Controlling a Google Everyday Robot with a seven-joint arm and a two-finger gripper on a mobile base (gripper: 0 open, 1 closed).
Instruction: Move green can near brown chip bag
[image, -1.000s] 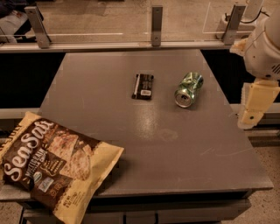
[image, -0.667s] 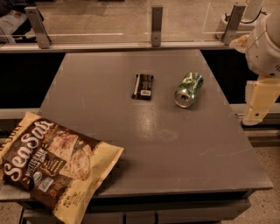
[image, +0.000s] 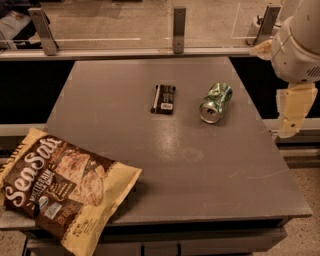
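The green can (image: 216, 102) lies on its side on the grey table (image: 170, 165), right of centre, its silver end facing the front. The brown chip bag (image: 65, 187) with white lettering lies at the table's front left corner, hanging over the edge. My gripper (image: 294, 111) hangs at the right edge of the view, beside and above the table's right side, well to the right of the can. It holds nothing that I can see.
A small dark snack bar (image: 164, 98) lies left of the can near the table's middle. A glass railing with metal posts (image: 178, 29) runs along the far edge. The white arm (image: 299, 45) fills the upper right corner.
The gripper has drifted slightly to the right at the frame's edge. The can, bag and snack bar have not moved.
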